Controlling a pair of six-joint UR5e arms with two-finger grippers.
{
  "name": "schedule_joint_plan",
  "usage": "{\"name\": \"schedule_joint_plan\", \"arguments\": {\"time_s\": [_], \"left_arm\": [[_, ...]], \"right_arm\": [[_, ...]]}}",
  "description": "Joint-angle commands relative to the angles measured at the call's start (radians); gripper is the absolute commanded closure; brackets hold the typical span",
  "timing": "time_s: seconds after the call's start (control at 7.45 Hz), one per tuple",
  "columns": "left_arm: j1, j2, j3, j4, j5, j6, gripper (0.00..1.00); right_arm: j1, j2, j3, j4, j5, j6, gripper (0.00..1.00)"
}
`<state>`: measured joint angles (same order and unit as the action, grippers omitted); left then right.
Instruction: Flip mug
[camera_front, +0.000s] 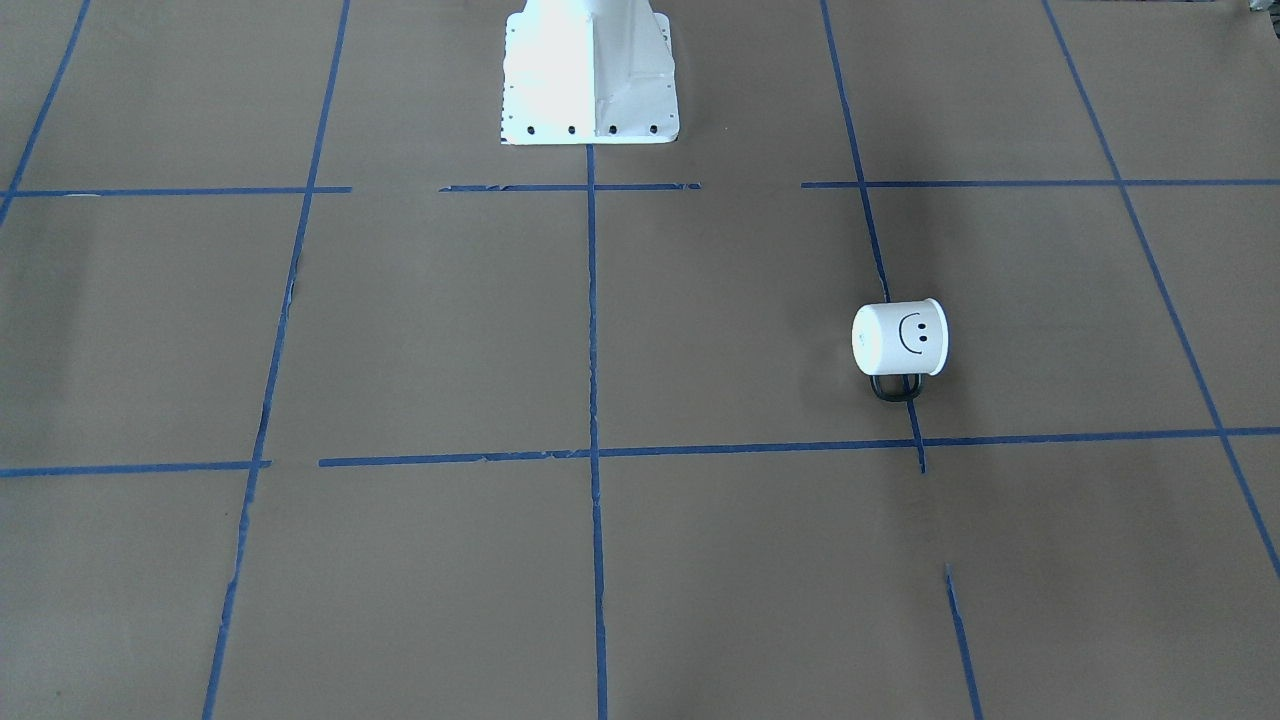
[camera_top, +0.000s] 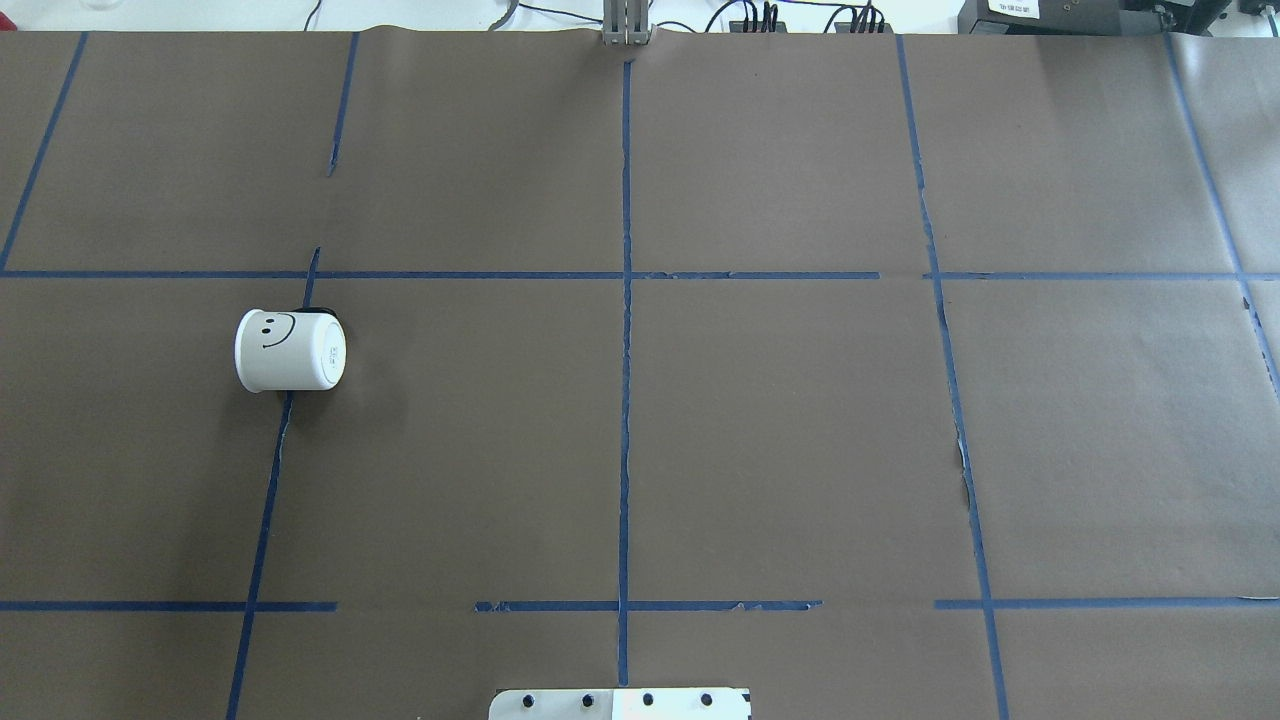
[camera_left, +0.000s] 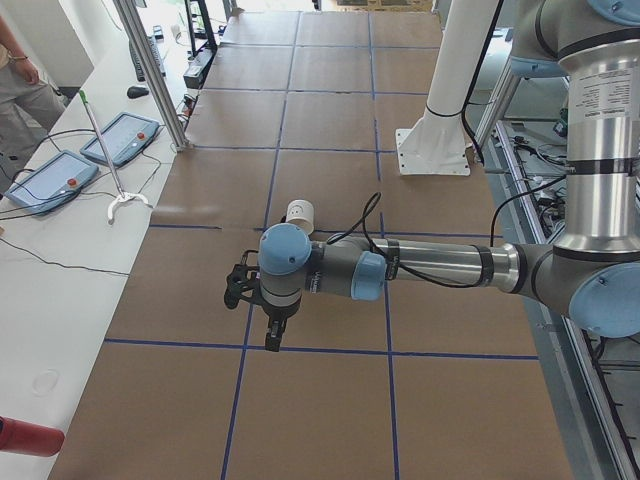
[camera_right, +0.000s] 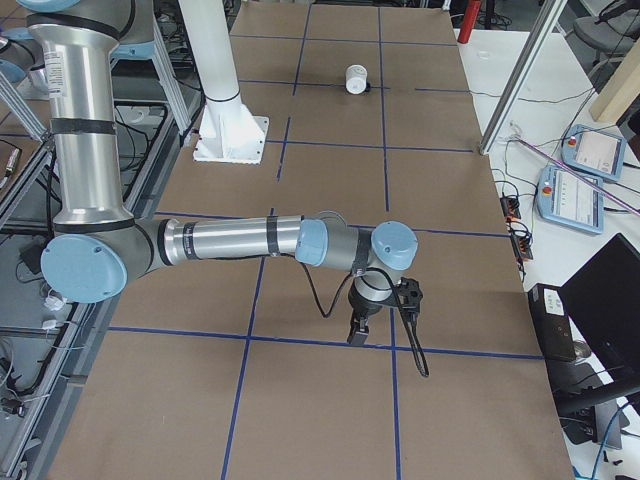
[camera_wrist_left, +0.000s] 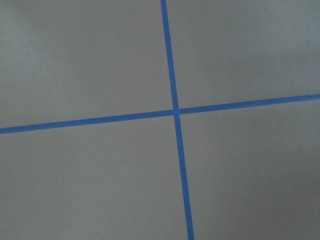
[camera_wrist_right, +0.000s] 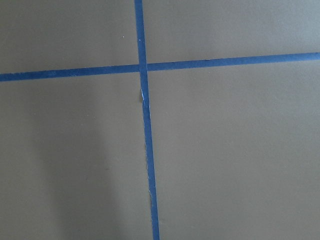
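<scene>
You have the left arm (camera_left: 440, 265) and right arm (camera_right: 230, 240) stretched out level, the left gripper (camera_left: 271, 338) and right gripper (camera_right: 357, 334) pointing straight down, both wide open.

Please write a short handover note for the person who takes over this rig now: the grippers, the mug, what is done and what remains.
The mug lies on its side on the robot's left half of the table, across a blue tape line. Its handle points toward the operators' side. Nothing holds it.
The left gripper hangs over bare paper, apart from the mug. It is open.
The right gripper is far from the mug, and it is also open.
Done: no step visible.
Left: grasp the mug and flip it.
</scene>
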<state>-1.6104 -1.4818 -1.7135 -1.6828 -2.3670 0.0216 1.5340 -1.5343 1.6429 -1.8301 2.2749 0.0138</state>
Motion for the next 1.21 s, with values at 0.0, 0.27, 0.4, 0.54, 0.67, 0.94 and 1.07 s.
{"name": "schedule_joint_plan", "arguments": {"time_s": [0.0,0.27,0.4,0.54,0.67,0.94,1.07], "left_arm": [[0.001,-0.003,-0.001,0.0,-0.003,0.0,0.0],[0.001,-0.009,0.009,-0.003,-0.005,-0.002,0.0],[0.001,-0.011,-0.004,-0.002,-0.008,-0.003,0.0],[0.001,-0.012,-0.006,0.0,-0.008,-0.002,0.0],[0.003,-0.026,0.003,-0.014,-0.005,0.012,0.0],[0.076,-0.041,0.008,-0.02,-0.002,-0.002,0.0],[0.142,-0.047,0.005,-0.04,-0.006,-0.003,0.0]], "right_arm": [[0.0,0.0,0.0,0.0,0.0,0.0,0.0],[0.0,-0.001,0.0,0.0,0.0,0.0,0.0],[0.0,0.0,0.0,0.0,0.0,0.0,0.0],[0.0,-0.001,0.0,0.0,0.0,0.0,0.0],[0.0,0.0,0.0,0.0,0.0,0.0,0.0],[0.0,0.0,0.0,0.0,0.0,0.0,0.0],[0.0,0.0,0.0,0.0,0.0,0.0,0.0]]}}
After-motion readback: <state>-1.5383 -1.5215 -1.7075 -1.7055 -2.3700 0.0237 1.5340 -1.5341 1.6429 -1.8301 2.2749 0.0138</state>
